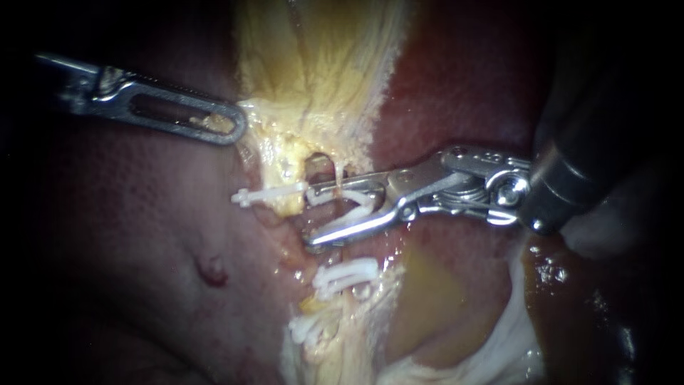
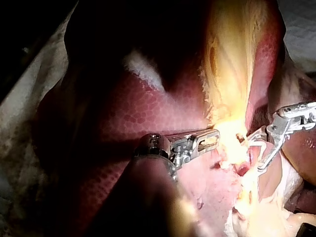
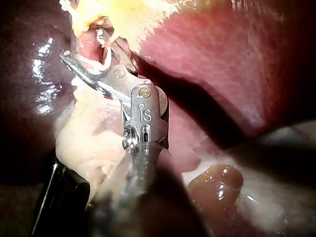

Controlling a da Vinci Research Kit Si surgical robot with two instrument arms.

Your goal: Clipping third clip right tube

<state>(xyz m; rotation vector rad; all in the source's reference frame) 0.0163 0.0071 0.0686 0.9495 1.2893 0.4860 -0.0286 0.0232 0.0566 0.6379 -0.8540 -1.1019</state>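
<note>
right instrument [image 1: 308, 217]: jaws stand part-way apart, each bearing on one leg of the third clip [image 1: 354, 208], which sits unclosed between them. the right tube [image 1: 341, 173] appears to pass between the jaws, inside the clip's legs; the wrist views do not settle this.

just off the lower jaw sits the nearer closed clip [image 1: 345, 274], and past it the farther closed clip [image 1: 310, 328], both apparently on the same strand. just beyond the jaw tips a side clip [image 1: 267, 194] lies across the neighbouring strand.

well beyond the tips, the left instrument [image 1: 235, 125] has its jaws together on the edge of the yellow tissue [image 1: 313, 78], a shred showing through the jaw window. liver [image 1: 142, 249] lies beneath.

assessment: two clips are placed. the third is positioned but not closed; closing and release remain.
</note>
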